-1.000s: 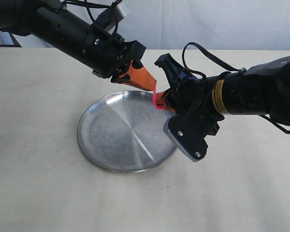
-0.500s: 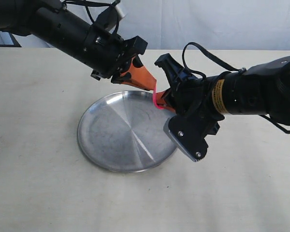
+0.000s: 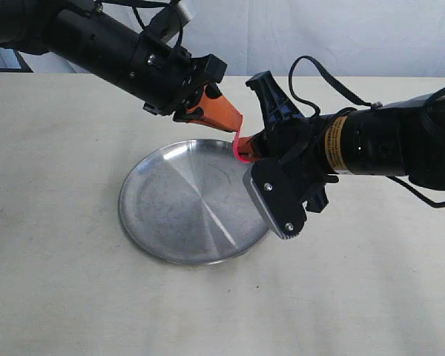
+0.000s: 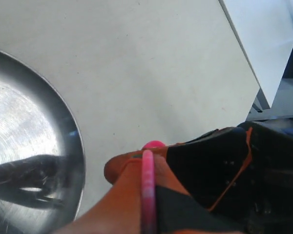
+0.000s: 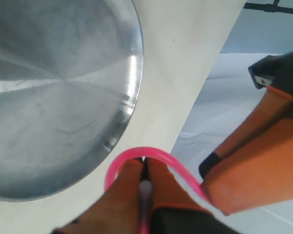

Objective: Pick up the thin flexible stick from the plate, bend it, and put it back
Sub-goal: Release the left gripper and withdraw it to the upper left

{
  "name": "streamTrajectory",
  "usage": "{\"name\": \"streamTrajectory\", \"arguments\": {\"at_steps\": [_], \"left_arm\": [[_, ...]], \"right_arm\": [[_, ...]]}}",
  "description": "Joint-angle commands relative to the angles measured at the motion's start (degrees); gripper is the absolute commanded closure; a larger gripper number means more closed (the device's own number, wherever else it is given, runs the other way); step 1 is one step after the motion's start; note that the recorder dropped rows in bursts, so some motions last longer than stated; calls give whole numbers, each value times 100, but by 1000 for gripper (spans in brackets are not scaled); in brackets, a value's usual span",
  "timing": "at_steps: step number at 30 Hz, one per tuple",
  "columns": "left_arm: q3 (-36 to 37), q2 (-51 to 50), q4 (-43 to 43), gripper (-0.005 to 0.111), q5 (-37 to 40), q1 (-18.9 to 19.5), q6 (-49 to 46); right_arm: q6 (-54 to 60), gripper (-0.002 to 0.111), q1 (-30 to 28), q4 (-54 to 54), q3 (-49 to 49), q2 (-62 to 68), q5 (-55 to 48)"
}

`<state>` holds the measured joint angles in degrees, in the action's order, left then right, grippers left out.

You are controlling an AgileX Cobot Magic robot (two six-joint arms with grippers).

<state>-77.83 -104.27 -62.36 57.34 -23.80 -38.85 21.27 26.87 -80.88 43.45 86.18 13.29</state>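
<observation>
The thin pink stick point(image 3: 239, 147) is held in the air above the far right rim of the silver plate point(image 3: 178, 200), bent into a tight loop. My left gripper point(image 3: 236, 127) is shut on one end of the stick point(image 4: 147, 185). My right gripper point(image 3: 249, 148) is shut on the other end, and the stick point(image 5: 151, 155) arcs over its orange fingertips point(image 5: 129, 175) to the left gripper's orange fingers point(image 5: 244, 170). The two grippers nearly touch. The plate point(image 5: 49, 97) lies bare on the table.
A beige table point(image 3: 59, 282) carries the plate. A pale backdrop point(image 3: 319, 37) rises behind the table's far edge. Both black arms reach in from the upper left and the right, meeting over the plate's far rim.
My right gripper has moved up and slightly left, closer to the left gripper. The pink stick is bent tighter between them. The left arm has barely shifted.
</observation>
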Motion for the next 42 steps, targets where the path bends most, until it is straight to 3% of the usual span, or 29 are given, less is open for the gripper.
{"name": "streamTrajectory", "arguments": {"at_steps": [1, 5, 8, 13, 31, 42], "left_arm": [[-135, 32, -2259, 107, -1195, 22, -180], [-135, 32, -2091, 107, -1246, 22, -201], [-135, 32, -1934, 107, -1258, 22, -224], [-135, 32, -1814, 107, -1360, 22, -224], [-135, 32, -1524, 107, -1409, 22, -224], [-135, 32, -553, 107, -1620, 22, 12]], "right_arm": [[-124, 109, 176, 453, -82, 39, 1119], [-230, 109, 176, 1075, -82, 39, 1292], [-1048, 109, 176, 1903, -82, 39, 1238], [-2032, 109, 176, 2402, -82, 39, 727], [-4597, 109, 176, 2402, -82, 39, -32], [-5739, 109, 176, 3142, -82, 39, -32]]}}
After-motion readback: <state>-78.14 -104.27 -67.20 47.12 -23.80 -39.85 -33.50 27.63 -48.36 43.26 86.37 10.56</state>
